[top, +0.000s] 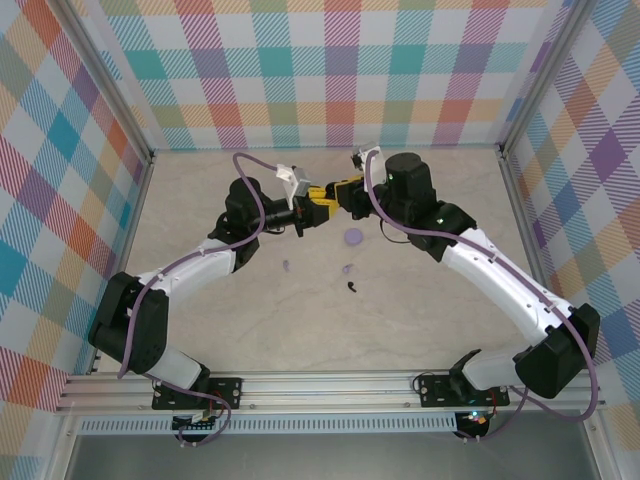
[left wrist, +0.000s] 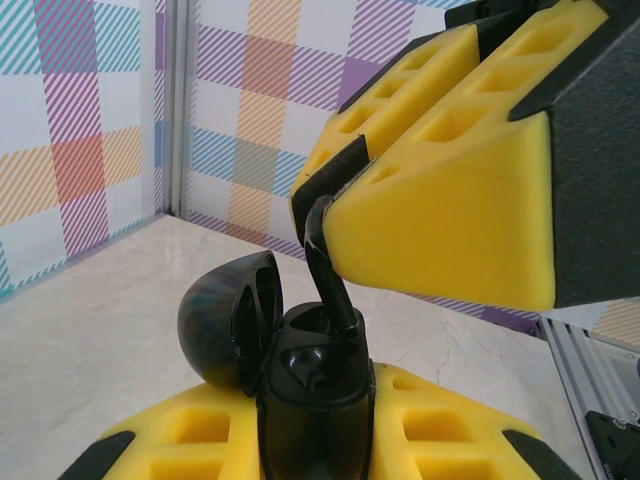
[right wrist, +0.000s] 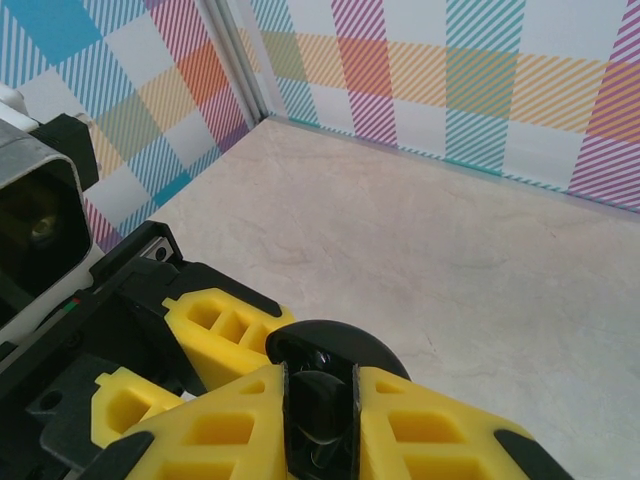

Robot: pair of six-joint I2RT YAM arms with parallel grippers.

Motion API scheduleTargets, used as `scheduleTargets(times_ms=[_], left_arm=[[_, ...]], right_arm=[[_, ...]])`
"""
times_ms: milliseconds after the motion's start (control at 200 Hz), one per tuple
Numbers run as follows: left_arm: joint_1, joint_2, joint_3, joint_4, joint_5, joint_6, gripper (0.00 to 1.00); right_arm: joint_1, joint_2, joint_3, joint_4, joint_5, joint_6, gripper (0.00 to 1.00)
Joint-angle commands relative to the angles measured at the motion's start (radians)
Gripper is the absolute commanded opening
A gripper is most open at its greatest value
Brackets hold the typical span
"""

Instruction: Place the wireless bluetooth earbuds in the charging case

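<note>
Glossy black charging case (left wrist: 312, 400), black earbud (left wrist: 330, 275), lilac disc (top: 353, 237), beige marbled table (top: 420, 320), pastel plaid walls (top: 330, 70).

My top camera looks down from above and behind my bases (top: 190, 385) over the whole table (top: 430, 330), while each wrist camera (right wrist: 35, 220) peers close along its own fingers (right wrist: 440, 430), facing the other, both sharing the charging case (left wrist: 315, 400) and black earbud (left wrist: 330, 270).

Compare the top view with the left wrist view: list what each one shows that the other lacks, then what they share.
Top: a lilac disc, two lilac earbuds and a loose black earbud on the table. Left wrist: the open case clamped in the left gripper, and the held earbud pinched by the right gripper, reaching into the case. Shared: both grippers, tip to tip.
</note>
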Motion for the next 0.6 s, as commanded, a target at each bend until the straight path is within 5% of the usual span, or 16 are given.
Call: scheduleTargets(times_ms=[0,205,360,595], left_arm=[[-0.009,-0.020,0.017,0.031,0.003,0.039,0.16],[-0.009,-0.004,0.041,0.000,-0.044,0.100,0.15],[-0.010,0.012,0.132,-0.191,-0.104,0.186,0.14],[-0.009,0.015,0.090,-0.059,-0.059,0.215,0.16]], right_arm=[[0.007,-0.049,-0.023,0.040,-0.006,-0.005,0.20],[0.007,-0.083,-0.043,0.076,-0.012,-0.042,0.20],[0.007,-0.090,-0.050,0.089,-0.003,-0.083,0.20],[0.007,-0.104,-0.089,0.176,-0.039,-0.117,0.20]])
